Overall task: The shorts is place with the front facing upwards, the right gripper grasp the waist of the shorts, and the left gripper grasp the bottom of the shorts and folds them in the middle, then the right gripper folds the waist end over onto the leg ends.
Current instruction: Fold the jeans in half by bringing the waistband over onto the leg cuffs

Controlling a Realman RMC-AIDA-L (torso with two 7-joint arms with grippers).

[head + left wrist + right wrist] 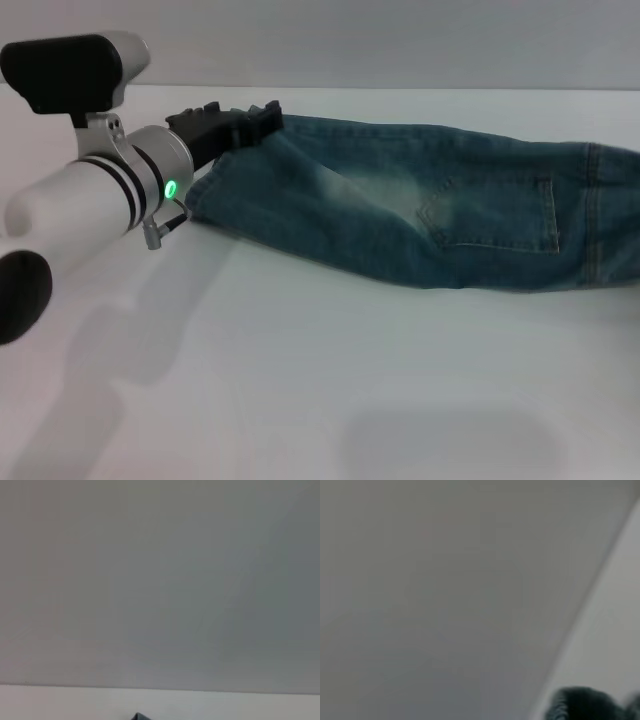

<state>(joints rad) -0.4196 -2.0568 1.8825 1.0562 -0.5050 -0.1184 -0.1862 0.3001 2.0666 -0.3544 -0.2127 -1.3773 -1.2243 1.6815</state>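
A: Where are the shorts (430, 210) now?

B: In the head view they lie across the upper right of the frame on the white bench (330, 390), already doubled lengthwise into a long strip with a stitched pocket facing up. The leg ends (215, 195) sit at the strip's left tip, and the strip runs off the frame's right edge.

A: And the left hand (225, 125)?

B: It is at the upper left, its black prongs right at those hems. The cloth rises to meet the prongs, so I judge it is clamped on the leg ends, probably to keep that end of the strip lifted and steady for the fold.

A: The right hand?

B: Not visible in the head view. In the right wrist view there is only a dark, crinkled bit of fabric (585, 705) in the lower right corner, which may be the waist of the shorts, but I cannot tell whether the right hand is apart or gripping anything.

A: So the waist still has to come across?

B: I'd judge so; the strip lies at full length, so the second fold is not yet done.

A: The surroundings?

B: A plain, smooth white bench and a bare grey wall (160, 580) behind it.
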